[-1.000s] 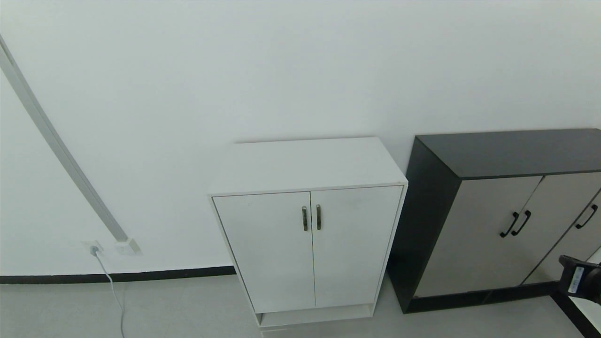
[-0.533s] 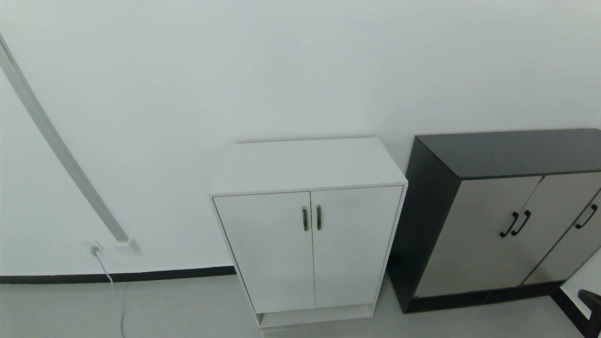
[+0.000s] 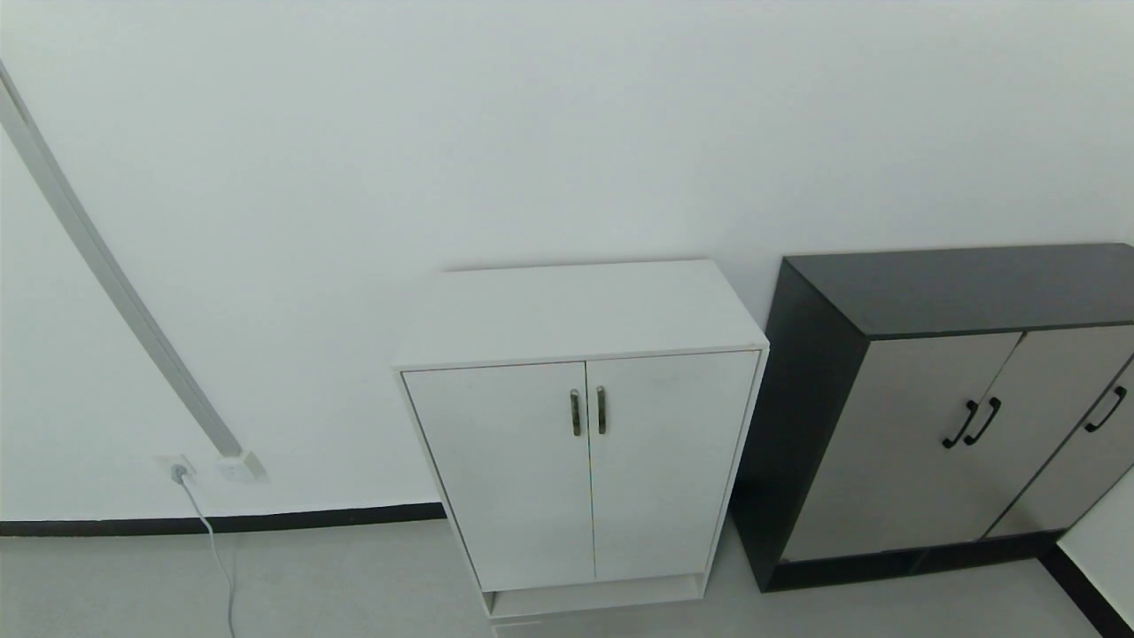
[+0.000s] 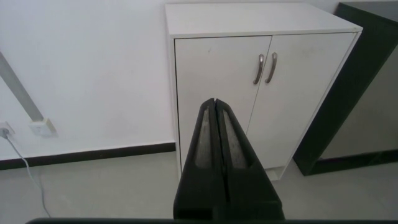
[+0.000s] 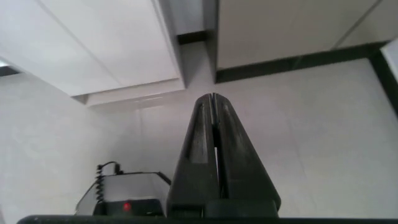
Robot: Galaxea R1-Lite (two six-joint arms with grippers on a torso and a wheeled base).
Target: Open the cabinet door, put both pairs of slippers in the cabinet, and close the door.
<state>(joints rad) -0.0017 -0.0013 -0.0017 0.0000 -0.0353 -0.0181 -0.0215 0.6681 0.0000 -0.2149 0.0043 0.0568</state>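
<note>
White cabinet [image 3: 576, 310] stands against the wall [image 3: 354, 177], both doors [image 3: 505, 470] shut. Our right gripper [image 5: 213, 99] has drawn back low over the floor [image 5: 311, 137], clenched empty. Our left gripper [image 4: 214, 102], clenched too, faces the handles [image 3: 576, 412]. We judge nothing is working the doors now.

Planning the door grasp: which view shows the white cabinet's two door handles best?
Left wrist view: both handles sit near-frontal on the shut doors of the white cabinet, clear above the left gripper. Head view has the handles too, unobstructed but from above. Right wrist view catches the cabinet's bottom edge and floor.
</note>
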